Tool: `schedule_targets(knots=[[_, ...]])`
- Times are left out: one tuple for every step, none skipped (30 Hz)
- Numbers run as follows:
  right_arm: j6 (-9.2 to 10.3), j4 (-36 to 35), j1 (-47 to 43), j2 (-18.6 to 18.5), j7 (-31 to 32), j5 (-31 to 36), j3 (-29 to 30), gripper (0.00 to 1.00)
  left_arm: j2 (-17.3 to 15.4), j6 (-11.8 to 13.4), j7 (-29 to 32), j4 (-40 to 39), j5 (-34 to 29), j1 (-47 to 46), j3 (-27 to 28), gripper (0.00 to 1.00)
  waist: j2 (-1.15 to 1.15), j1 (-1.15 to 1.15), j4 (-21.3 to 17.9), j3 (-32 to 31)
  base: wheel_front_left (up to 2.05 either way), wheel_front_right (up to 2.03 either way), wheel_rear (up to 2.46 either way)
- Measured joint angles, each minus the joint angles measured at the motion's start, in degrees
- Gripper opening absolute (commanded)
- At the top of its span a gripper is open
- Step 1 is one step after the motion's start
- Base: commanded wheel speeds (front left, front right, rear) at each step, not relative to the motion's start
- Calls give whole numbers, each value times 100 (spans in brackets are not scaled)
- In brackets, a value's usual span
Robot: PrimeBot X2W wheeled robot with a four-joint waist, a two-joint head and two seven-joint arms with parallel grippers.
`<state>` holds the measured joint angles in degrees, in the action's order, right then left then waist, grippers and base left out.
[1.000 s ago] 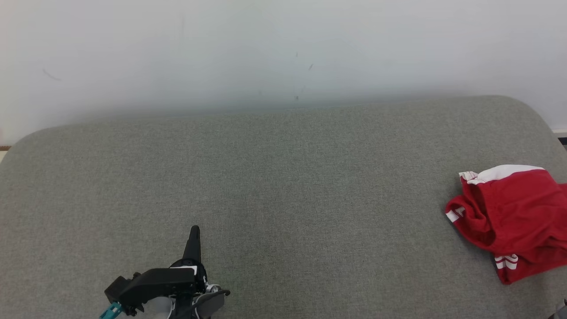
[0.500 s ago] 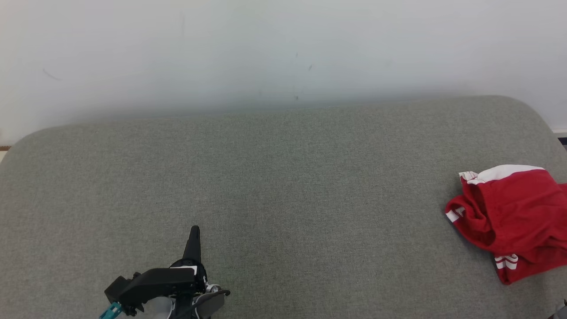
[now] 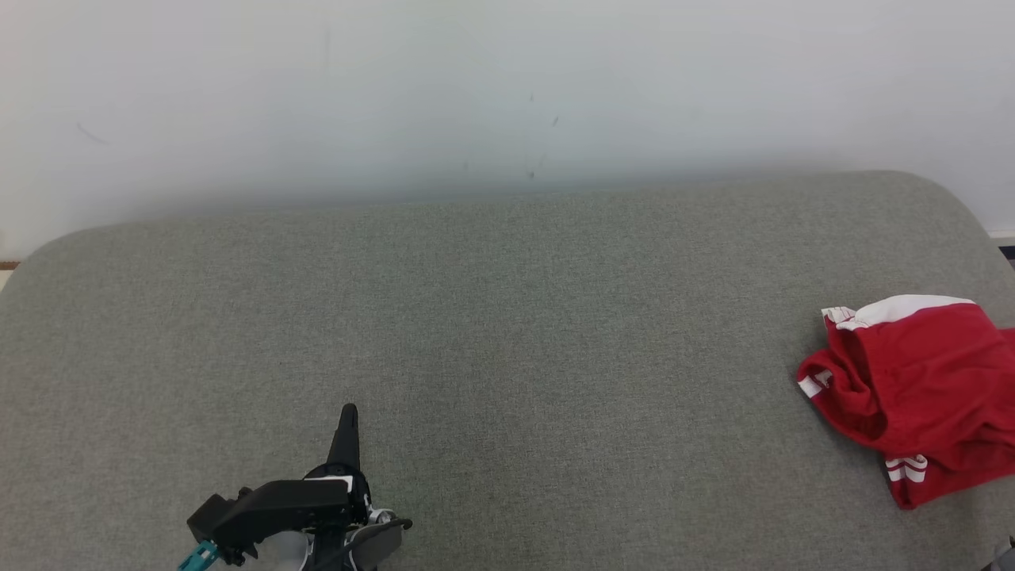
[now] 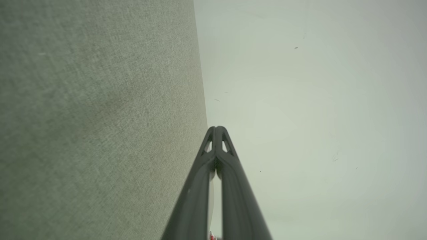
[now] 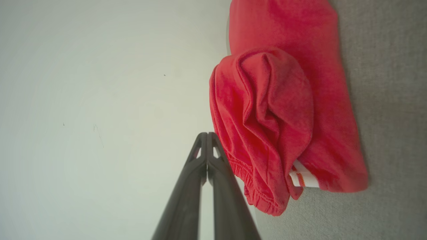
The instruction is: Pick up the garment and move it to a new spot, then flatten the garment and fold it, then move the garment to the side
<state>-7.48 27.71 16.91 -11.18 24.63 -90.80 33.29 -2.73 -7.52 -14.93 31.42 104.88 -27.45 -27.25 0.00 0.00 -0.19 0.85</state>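
Item 1. Table (image 3: pixel 507 333): grey woven cloth top with rounded far corners. It took up the lower two thirds of the head view and stood against a pale wall (image 3: pixel 507 87) marked with a few small dark specks.

Item 2. Garment (image 3: pixel 920 388): red, with white trim and white striped bands. It lay crumpled in a heap at the right edge of the head view, on the table's right end, partly cut off by the frame. In the right wrist view the garment (image 5: pixel 277 110) filled the upper right, bunched in folds, with a gathered hem at its lower edge and one white striped band showing.

Item 3. Left gripper (image 3: pixel 348 414): sat at the lower left of the head view, dark fingers pointing up the frame, well apart from the garment. In the left wrist view the left gripper (image 4: pixel 217 129) had its jaws clenched tip to tip, grasping nothing.

Item 4. Right gripper (image 5: pixel 207 134): rose from the bottom centre of the right wrist view, jaws pressed together and empty, just beside the garment's gathered hem. Whether it touched the hem could not be told.
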Motion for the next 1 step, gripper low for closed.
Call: schedule_targets(knots=[[0, 0, 1, 2, 1, 0, 2, 0, 0, 0, 0, 0, 0, 0, 0, 0, 0, 0, 0, 0, 0, 0, 0]])
